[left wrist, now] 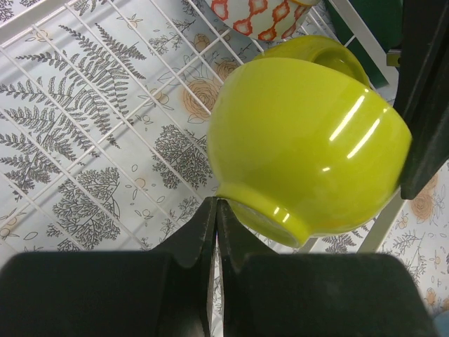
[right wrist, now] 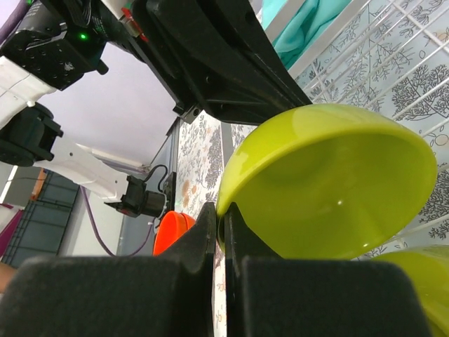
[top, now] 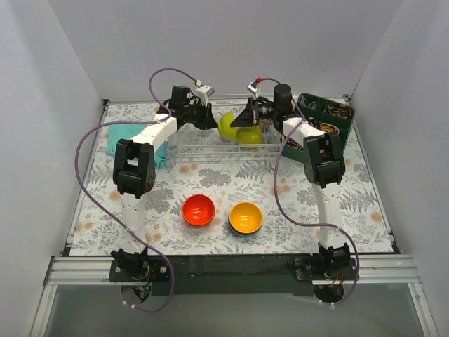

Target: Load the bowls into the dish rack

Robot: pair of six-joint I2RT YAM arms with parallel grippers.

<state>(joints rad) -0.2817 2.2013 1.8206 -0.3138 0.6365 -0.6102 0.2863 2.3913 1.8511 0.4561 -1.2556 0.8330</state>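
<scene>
My right gripper [top: 242, 121] [right wrist: 220, 219] is shut on the rim of a lime-green bowl [top: 228, 125] [right wrist: 330, 182] [left wrist: 309, 147] and holds it tilted on edge over the white wire dish rack [top: 203, 147] [left wrist: 140, 70] [right wrist: 393, 63]. My left gripper [top: 208, 116] [left wrist: 216, 205] is shut on that bowl's foot. A second lime-green bowl [top: 250, 135] [left wrist: 323, 50] and a cream bowl with red pattern [left wrist: 259, 14] sit in the rack. The red-orange bowl [top: 198, 210] and orange-yellow bowl [top: 246, 217] rest on the table near the front.
A teal cloth [top: 116, 140] lies left of the rack. A dark green compartment tray [top: 326, 116] of small items stands at the back right. The orange-yellow bowl seems stacked on a darker bowl. White walls enclose the table on three sides.
</scene>
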